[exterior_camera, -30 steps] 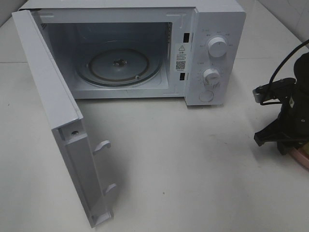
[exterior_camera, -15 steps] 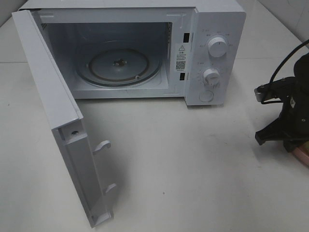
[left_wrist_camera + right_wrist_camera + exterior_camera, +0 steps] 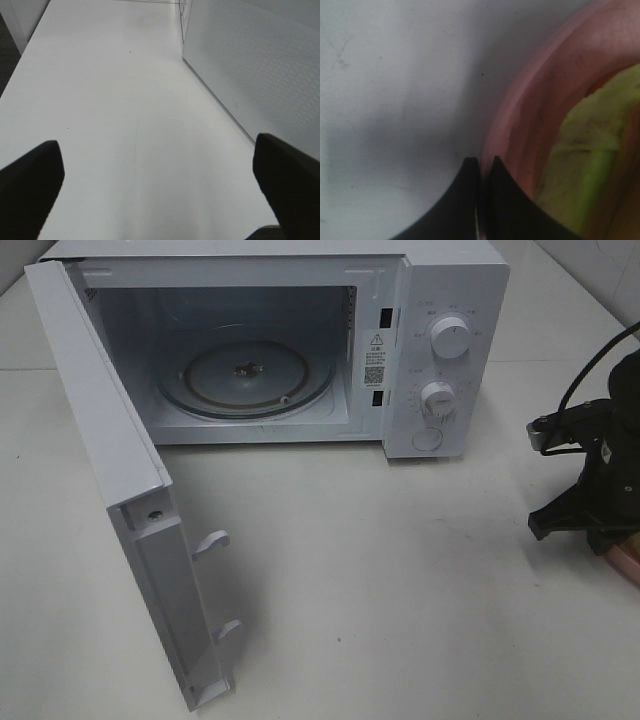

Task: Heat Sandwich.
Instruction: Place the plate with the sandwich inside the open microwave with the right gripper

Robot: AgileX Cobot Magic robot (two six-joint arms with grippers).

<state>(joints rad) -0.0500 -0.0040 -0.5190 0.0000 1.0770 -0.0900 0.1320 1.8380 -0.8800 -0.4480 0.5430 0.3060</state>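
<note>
Where the right pincer sits at the near right edge of the desk, its jaws are pressed together at the rim of the pink plate; whether they pinch it is unclear. The sandwich lies on that plate, only yellow-green filling showing, so its long axis and heading cannot be judged. The left pincer gapes wide beside the open door. Farther back stands the microwave, turntable inside.

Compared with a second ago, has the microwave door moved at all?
No. The door stands open at the same angle to the microwave, hooks over the same spot on the table.
</note>
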